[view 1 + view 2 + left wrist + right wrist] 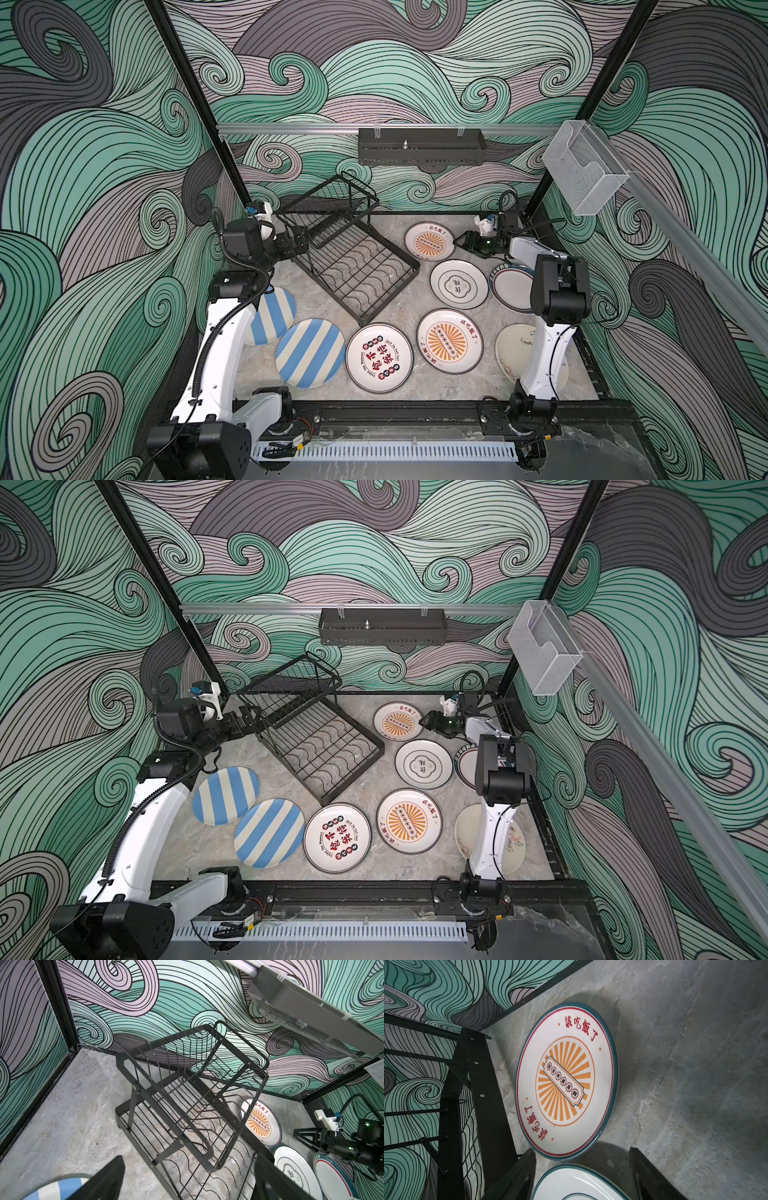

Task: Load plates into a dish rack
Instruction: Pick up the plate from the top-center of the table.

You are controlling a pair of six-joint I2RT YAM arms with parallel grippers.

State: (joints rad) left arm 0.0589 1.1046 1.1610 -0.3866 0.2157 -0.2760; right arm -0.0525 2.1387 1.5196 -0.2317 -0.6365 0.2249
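Observation:
The black wire dish rack (349,253) stands empty at the back left of the table. Several plates lie flat around it: two blue-striped plates (309,353), a plate with red and black characters (379,358), a near sunburst plate (449,340) and a far sunburst plate (429,242). My left gripper (297,243) is open at the rack's left side, its jaws beside the rack's raised upper part. My right gripper (461,241) is open and low beside the far sunburst plate (566,1080). Between its fingers lies the rim of a white green-edged plate (575,1184).
A white emblem plate (458,284), a dark-rimmed plate (513,286) and a cream plate (515,349) lie by the right arm, the last two partly hidden. A black perforated tray (422,146) and a clear box (584,166) hang on the rails.

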